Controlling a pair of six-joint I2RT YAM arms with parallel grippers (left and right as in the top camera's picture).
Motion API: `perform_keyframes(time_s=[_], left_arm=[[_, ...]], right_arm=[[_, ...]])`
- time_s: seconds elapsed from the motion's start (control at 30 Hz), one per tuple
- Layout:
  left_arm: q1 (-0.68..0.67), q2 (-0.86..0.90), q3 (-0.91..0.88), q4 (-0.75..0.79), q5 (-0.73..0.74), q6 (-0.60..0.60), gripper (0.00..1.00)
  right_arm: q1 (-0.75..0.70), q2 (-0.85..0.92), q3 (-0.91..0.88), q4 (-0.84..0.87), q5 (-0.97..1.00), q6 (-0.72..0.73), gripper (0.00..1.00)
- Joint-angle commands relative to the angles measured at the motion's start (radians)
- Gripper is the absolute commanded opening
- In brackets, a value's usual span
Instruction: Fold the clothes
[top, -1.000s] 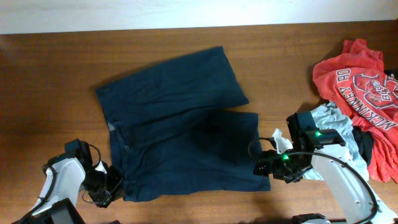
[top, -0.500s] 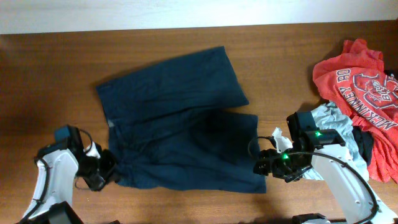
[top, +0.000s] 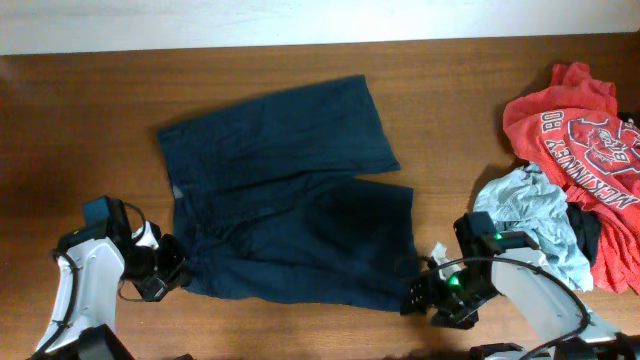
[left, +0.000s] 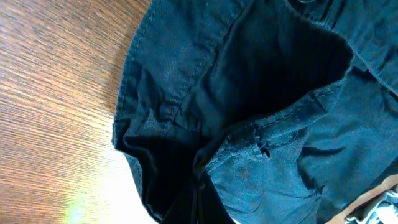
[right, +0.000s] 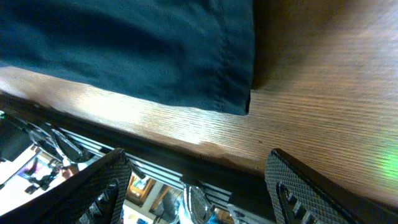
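Since the right gripper (top: 427, 297) has dropped just off the navy shorts (top: 290, 200) at their hem, fingers spread wide, only the left gripper (top: 172, 277) pinches them, at the waistband corner. Folding probably needs a fresh grasp first.

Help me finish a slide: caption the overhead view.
Navy shorts spread on table, left gripper at waist corner, right gripper open by hem corner, laundry pile alongside.

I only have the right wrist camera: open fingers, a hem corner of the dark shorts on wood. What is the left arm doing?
Observer: The left gripper sits at the shorts' waistband corner, fabric bunched into it; it looks clamped.
Operator: Are the shorts folded yet?
Observer: No. Overhead, both legs lie spread out flat.
Operator: Anything beside the right gripper?
Observer: A pale blue garment and a red T-shirt lie heaped farther right.
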Motion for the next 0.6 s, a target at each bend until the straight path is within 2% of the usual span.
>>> perform_keyframes(time_s=[0.0, 0.23, 0.33, 0.57], left_arm=[[0.005, -0.008, 0.012, -0.001, 0.019, 0.021, 0.00], [0.005, -0.008, 0.012, 0.002, 0.019, 0.032, 0.00], [0.005, -0.008, 0.012, 0.002, 0.018, 0.032, 0.00], [0.005, -0.008, 0.012, 0.006, 0.019, 0.032, 0.00]], right_arm=[[0.005, 0.005, -0.040, 0.026, -0.045, 0.009, 0.76], [0.005, 0.005, -0.089, 0.207, -0.039, 0.140, 0.76], [0.005, 0.005, -0.099, 0.219, -0.002, 0.169, 0.75], [0.004, 0.005, -0.099, 0.226, 0.086, 0.277, 0.59]])
